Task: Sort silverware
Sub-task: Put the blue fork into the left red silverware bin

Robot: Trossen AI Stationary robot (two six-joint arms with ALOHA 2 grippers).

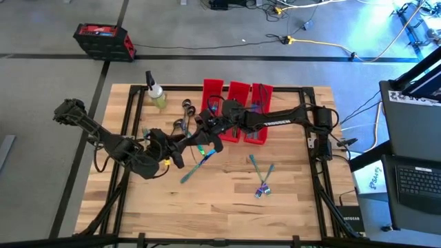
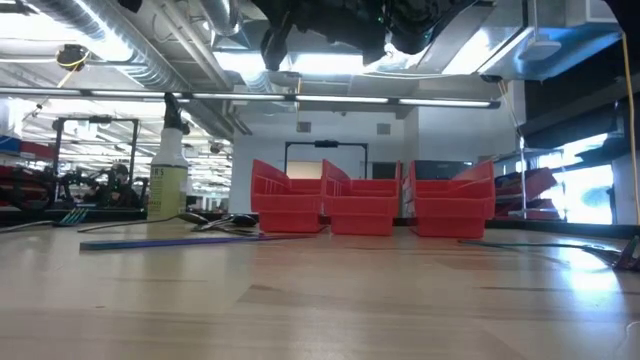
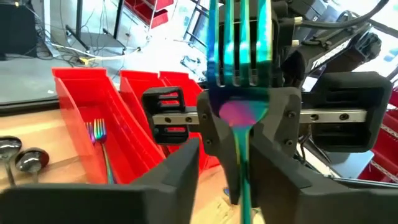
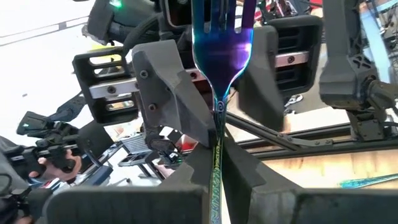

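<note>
My two grippers meet nose to nose above the table's middle, in front of the red bins. Between them is an iridescent blue-purple fork (image 3: 239, 68). My right gripper (image 4: 217, 171) is shut on it. My left gripper (image 3: 231, 180) is open, with one finger on either side of the fork's handle (image 3: 244, 193). Another fork (image 3: 99, 134) lies in the leftmost bin (image 1: 213, 96). More silverware (image 1: 196, 165) lies loose on the wood, and dark spoons (image 1: 185, 114) rest near the bins. My right gripper pinches the fork between its two fingers at the neck (image 3: 240, 127), just below the head. The fingers come level from the table's right side and lie across the fork. The fork is lifted clear of the table, with its tines (image 4: 217, 18) past the fingers.
Three red bins (image 2: 360, 205) stand side by side at the back centre. A spray bottle (image 1: 156, 93) stands to their left, at the table's far edge. Loose pieces (image 1: 262, 180) lie right of centre. A black frame (image 1: 311, 138) borders the work area.
</note>
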